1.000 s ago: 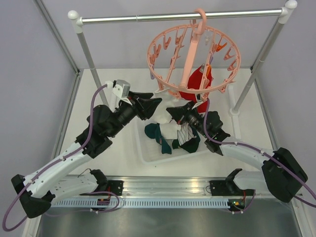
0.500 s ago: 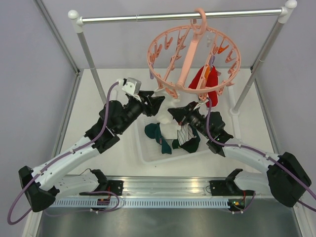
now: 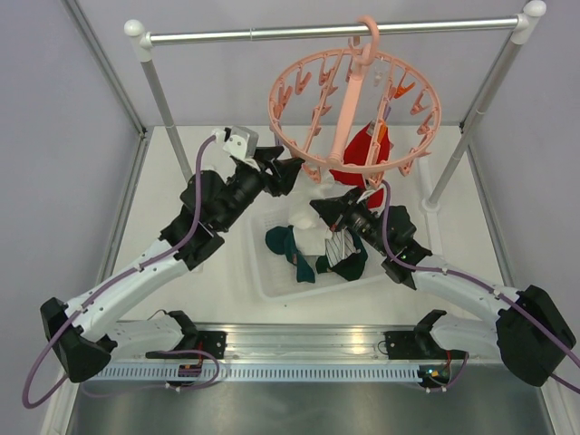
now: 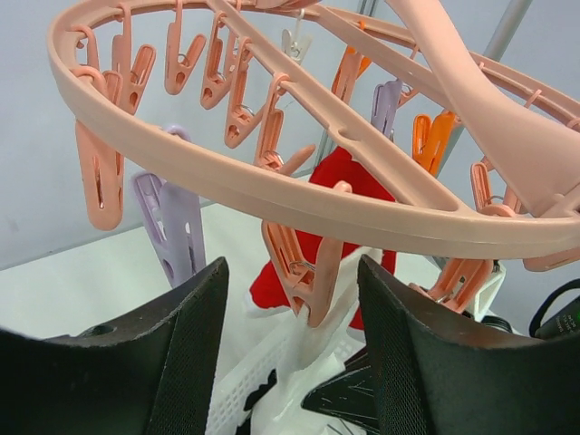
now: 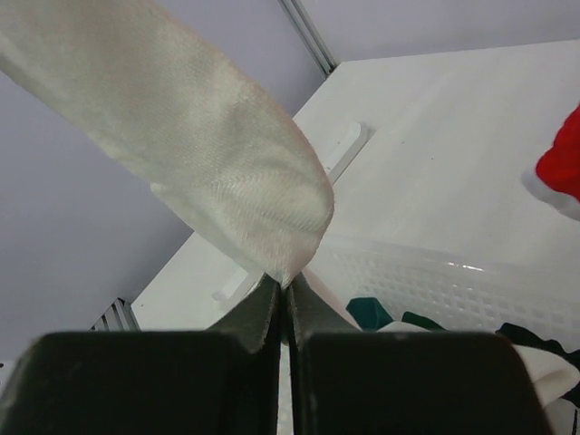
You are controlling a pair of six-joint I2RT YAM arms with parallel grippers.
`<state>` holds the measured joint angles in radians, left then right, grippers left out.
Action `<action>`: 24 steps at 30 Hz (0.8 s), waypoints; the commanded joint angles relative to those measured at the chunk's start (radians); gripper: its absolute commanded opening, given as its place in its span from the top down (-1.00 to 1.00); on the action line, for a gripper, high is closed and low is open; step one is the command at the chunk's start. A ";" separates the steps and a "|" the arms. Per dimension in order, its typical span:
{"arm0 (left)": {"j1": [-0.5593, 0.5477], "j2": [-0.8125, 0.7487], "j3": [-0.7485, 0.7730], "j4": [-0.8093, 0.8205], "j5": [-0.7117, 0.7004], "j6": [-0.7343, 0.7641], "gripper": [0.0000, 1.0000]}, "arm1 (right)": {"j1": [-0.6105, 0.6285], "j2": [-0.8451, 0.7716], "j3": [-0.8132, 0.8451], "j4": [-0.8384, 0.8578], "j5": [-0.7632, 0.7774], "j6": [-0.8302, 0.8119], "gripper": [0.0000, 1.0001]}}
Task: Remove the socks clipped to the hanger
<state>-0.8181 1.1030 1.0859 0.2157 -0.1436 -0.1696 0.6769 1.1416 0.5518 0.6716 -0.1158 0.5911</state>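
The salmon-pink ring hanger (image 3: 353,113) hangs by its hook from the rail. A red sock (image 3: 362,154) dangles from its far clips. A white sock (image 3: 313,192) hangs from a pink clip (image 4: 304,272) at the ring's near left rim. My left gripper (image 3: 288,172) is open, with one jaw on each side of that clip (image 4: 292,267), not touching it. My right gripper (image 3: 323,207) is shut on the lower end of the white sock (image 5: 217,172), pinching its tip (image 5: 283,283). The red sock also shows in the left wrist view (image 4: 331,177) and the right wrist view (image 5: 562,163).
A white perforated tray (image 3: 272,276) lies under the hanger, holding dark teal socks (image 3: 290,246) and a striped white sock (image 3: 337,245). The silver rail (image 3: 254,33) spans the back on two slanted posts (image 3: 168,113). Purple and orange clips (image 4: 177,222) dangle near my left jaws.
My left arm has reached forward to the ring's near rim, its open jaws now around the clip. The hanger has swayed a little. My right gripper has kept hold of the white sock.
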 commanded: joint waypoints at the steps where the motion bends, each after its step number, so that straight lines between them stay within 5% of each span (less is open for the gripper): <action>1: 0.022 0.009 0.029 0.080 0.067 0.030 -0.26 | 0.004 -0.020 0.007 0.009 -0.008 -0.019 0.98; 16: 0.056 0.031 0.014 0.168 0.141 -0.028 -0.14 | 0.004 -0.029 0.011 -0.009 -0.008 -0.028 0.99; 24: 0.056 0.026 0.002 0.180 0.164 -0.044 0.56 | 0.004 -0.032 0.010 -0.015 -0.005 -0.030 0.98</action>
<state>-0.7677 1.1343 1.0855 0.3374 -0.0128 -0.1921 0.6769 1.1301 0.5518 0.6483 -0.1158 0.5789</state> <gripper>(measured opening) 0.244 0.014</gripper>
